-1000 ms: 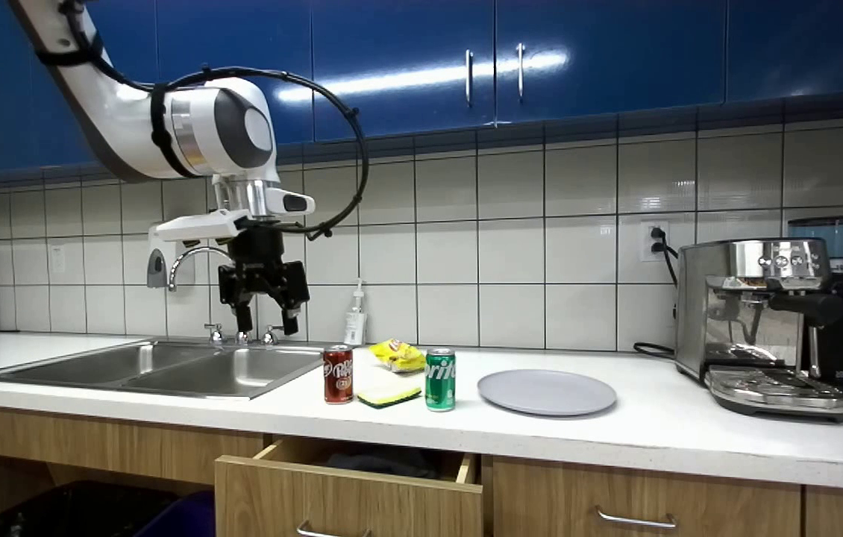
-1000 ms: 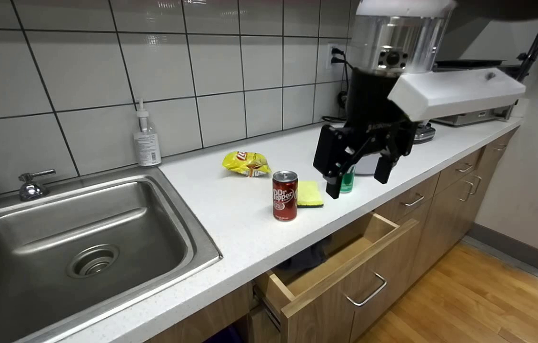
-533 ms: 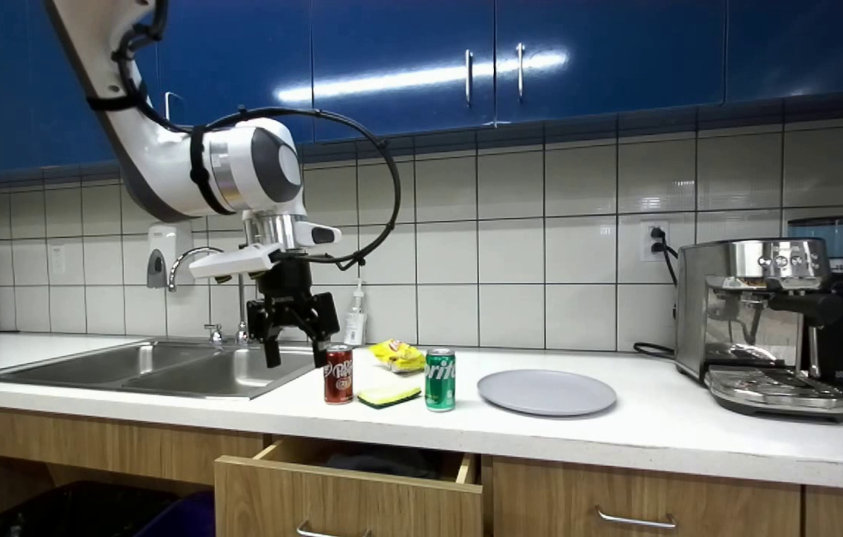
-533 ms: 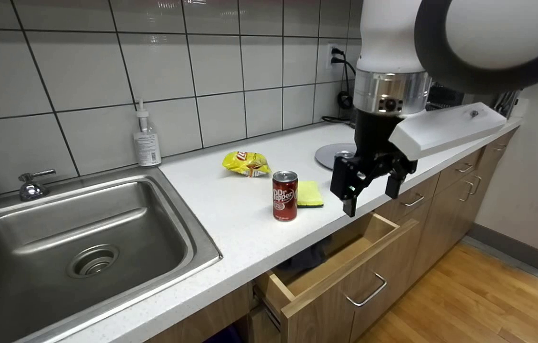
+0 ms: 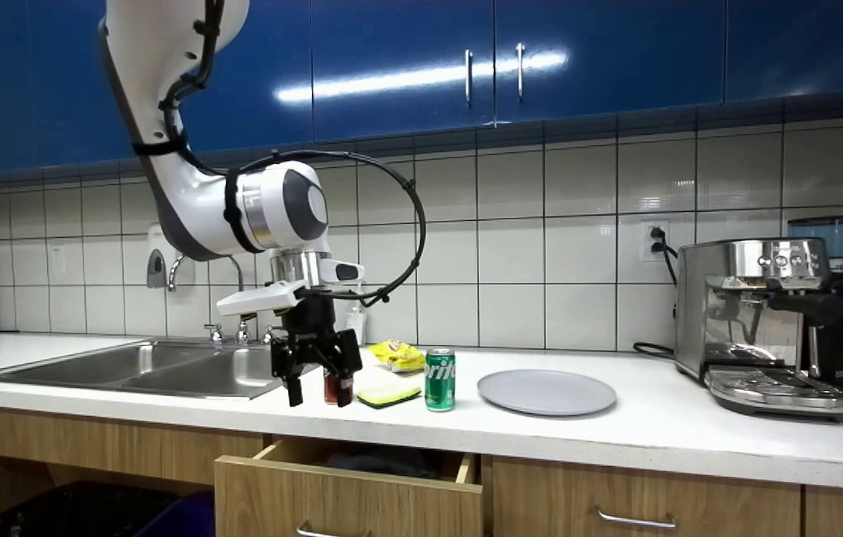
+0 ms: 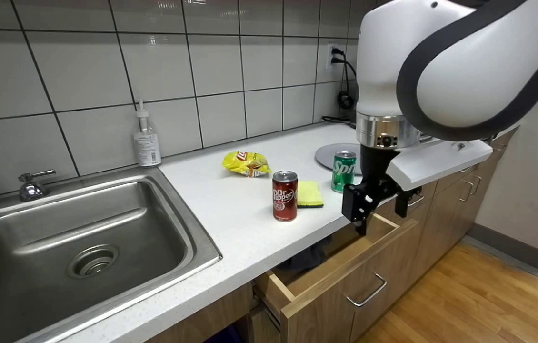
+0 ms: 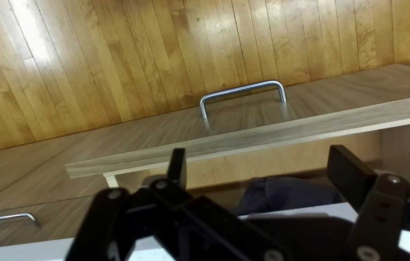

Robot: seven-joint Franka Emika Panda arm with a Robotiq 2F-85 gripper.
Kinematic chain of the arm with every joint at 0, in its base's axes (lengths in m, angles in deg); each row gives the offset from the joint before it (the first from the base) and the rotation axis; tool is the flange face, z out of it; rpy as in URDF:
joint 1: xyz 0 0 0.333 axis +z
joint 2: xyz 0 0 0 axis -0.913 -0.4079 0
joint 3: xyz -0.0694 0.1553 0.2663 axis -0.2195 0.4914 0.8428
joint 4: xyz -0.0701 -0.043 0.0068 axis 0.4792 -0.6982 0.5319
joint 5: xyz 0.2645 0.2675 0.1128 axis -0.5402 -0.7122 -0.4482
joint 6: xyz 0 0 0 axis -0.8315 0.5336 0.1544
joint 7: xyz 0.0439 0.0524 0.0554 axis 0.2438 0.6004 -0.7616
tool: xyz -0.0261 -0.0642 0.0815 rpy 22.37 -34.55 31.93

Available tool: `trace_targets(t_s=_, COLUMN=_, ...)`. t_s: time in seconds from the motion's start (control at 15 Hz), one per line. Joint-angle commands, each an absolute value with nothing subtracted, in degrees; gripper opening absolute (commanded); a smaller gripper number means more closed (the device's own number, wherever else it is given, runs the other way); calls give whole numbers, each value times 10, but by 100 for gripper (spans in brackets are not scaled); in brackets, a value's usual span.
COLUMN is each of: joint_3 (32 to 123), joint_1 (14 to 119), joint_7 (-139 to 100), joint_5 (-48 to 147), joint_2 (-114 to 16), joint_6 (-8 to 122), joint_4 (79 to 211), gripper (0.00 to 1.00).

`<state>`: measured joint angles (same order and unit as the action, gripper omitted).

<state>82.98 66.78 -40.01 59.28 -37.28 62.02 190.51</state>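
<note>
Hanging empty with the hand (image 5: 319,398) spread wide, near the open wooden drawer (image 5: 351,498) poking out under the front edge of the surface (image 6: 231,216). Could bump the drawer's rim or that edge (quite close) if lowered crooked.

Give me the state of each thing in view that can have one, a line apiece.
Jaws, open, holding nothing.
Drawer, pulled out.
Next drawer, shut.
Cloth, lying in the pulled-out drawer.
Red can, upright.
Green can, upright.
Sponge, flat, yellow side up.
Bag, lying down; sealed or not, cannot tell.
Plate, lying flat.
Pump bottle, upright.
Blue doors, shut.
Coffee machine, on or off, cannot tell.
</note>
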Motion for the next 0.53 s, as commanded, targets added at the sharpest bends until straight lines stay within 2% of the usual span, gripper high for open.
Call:
trace_targets(t_s=0.0, joint_3=821, joint_1=675, joint_7=-399, joint_5=591, joint_2=-375, joint_6=619, joint_4=1902, gripper=100)
trace_targets(t_s=0.47, joint_3=821, joint_1=676, joint_7=-399, joint_5=591, joint_2=-377, joint_6=619, joint_4=1899, gripper=100)
